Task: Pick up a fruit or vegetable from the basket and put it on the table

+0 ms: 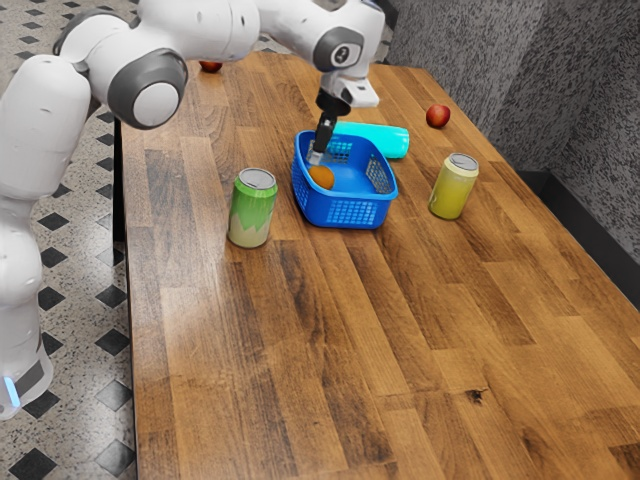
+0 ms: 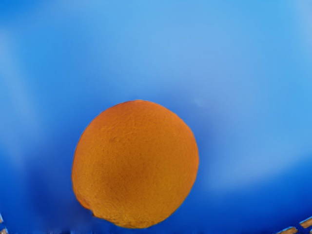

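Gripper (image 1: pixel 316 156) found low at the basket (image 1: pixel 345 213); whether wide, narrow or loaded cannot be determined. Orange (image 1: pixel 321 178) sits inside, slightly nearer, toward the exterior view's left. Judged firm, fairly light, apt to roll (pitted rind should limit slip); grasp squarely across its middle. Cyan cylinder (image 1: pixel 388 140) lies beyond, at the far side.
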{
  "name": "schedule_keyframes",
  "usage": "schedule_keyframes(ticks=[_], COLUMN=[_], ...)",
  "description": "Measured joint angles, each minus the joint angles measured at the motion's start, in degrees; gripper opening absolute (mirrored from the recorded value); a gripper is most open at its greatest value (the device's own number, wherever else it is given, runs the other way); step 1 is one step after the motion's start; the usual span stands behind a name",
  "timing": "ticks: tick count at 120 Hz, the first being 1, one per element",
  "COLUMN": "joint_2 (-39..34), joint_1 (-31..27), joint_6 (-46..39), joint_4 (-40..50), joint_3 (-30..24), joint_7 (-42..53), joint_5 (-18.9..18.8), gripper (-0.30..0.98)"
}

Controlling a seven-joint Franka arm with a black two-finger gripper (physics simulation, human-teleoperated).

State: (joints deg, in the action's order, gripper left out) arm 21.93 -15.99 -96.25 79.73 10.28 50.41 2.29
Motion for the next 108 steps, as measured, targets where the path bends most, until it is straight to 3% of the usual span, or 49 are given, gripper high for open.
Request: schedule_keyframes(ticks=[52,108], joint_2=[1.00,3.49], joint_1=[0.36,-1.49], joint_6=[-0.16,-0.07], joint_4=[0.03,-1.40], joint_3=[-0.26,-0.24], joint_7=[2.76,-6.53], joint_5=[1.50,5.26], gripper=[0.69,0.66])
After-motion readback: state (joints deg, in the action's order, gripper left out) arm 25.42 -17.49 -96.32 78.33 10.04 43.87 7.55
